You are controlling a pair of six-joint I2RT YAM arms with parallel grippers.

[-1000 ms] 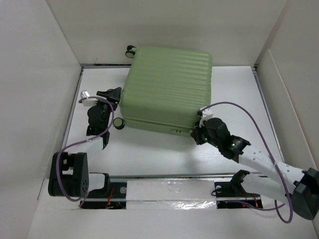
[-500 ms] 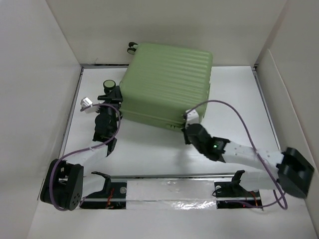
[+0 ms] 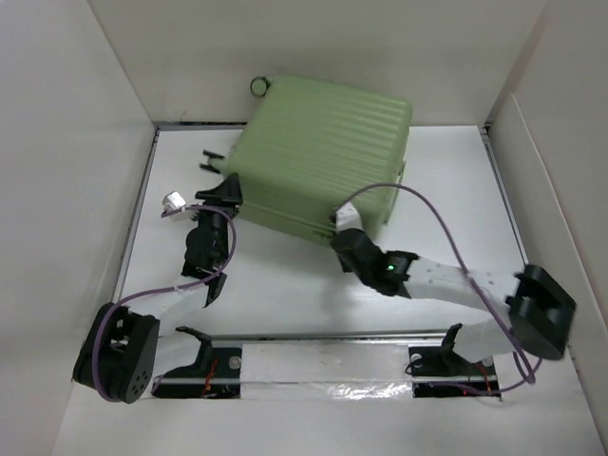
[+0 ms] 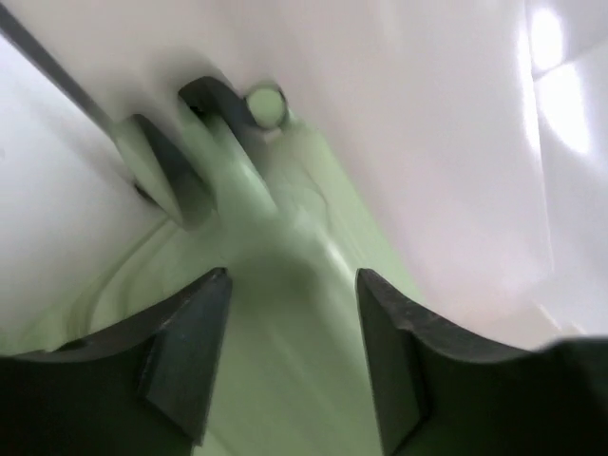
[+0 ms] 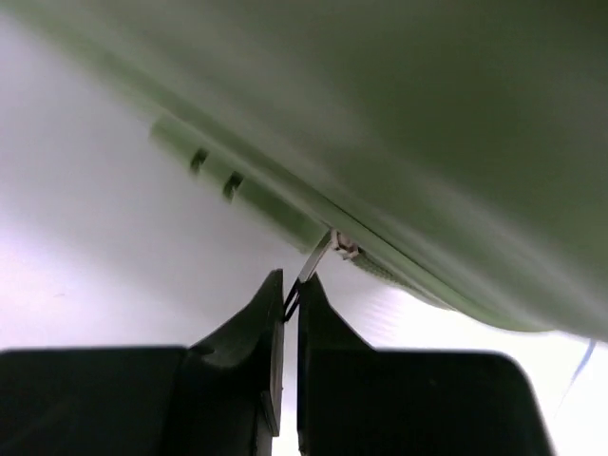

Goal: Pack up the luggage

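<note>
The pale green ribbed luggage (image 3: 323, 152) lies closed and turned askew at the back of the table. My right gripper (image 3: 339, 230) is at its near edge, shut on the metal zipper pull (image 5: 318, 258), which runs up to the zip line under the shell (image 5: 427, 114). My left gripper (image 3: 231, 194) is open against the case's left side. In the left wrist view the green shell (image 4: 285, 247) fills the gap between the fingers (image 4: 190, 332), with a wheel (image 4: 266, 104) above.
White walls enclose the table (image 3: 285, 285) on the left, back and right. A wheel (image 3: 257, 85) of the case touches the back wall. A purple cable (image 3: 427, 214) loops over the right arm. The arm bases sit on the near rail (image 3: 323, 361).
My right gripper has moved left along the case's near edge, holding the zipper pull. The case has turned and shifted toward the back wall. My left gripper has stayed against its left side.
</note>
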